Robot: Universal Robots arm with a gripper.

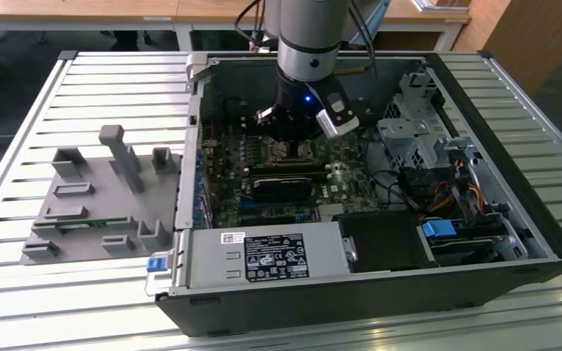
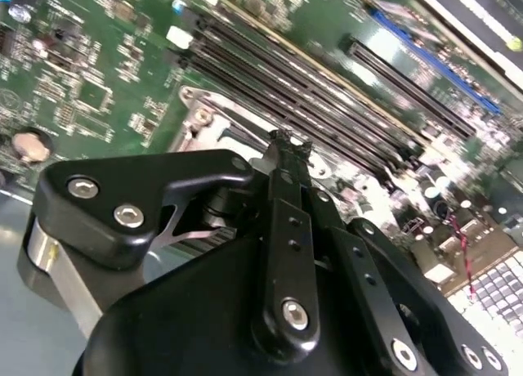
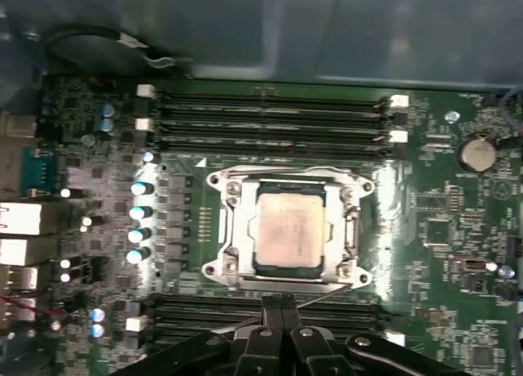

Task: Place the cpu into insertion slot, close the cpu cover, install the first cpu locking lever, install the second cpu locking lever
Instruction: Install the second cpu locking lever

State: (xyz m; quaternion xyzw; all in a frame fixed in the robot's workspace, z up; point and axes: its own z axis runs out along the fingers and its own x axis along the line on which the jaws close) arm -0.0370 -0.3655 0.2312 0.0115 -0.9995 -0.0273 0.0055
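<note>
My arm reaches down into the open computer case [image 1: 515, 219], which lies on its side on a slatted metal table [image 1: 85, 73], and my gripper [image 3: 282, 304] hangs above the green circuit board [image 3: 441, 253] close to the socket area. In the first wrist view, my two fingertips [image 3: 274, 306] press together with no gap between them and nothing held; they sit just beside the edge of the socket frame. The cpu [image 3: 288, 229] lies flat in the insertion slot [image 3: 245, 266], silvery-grey top face up, square to the socket. The cpu cover [image 3: 351, 217] is down around the chip, its window framing the metal top. A thin wire lever [image 3: 327, 293] runs along the frame edge nearest my fingertips; I cannot tell whether it is latched. Long narrow black slots [image 3: 270, 114] run on the far side of the socket and also on the near side. In the exterior view, a grey parts fixture [image 1: 100, 201] rests on the table right beside the case, toward the exterior view's left.
</note>
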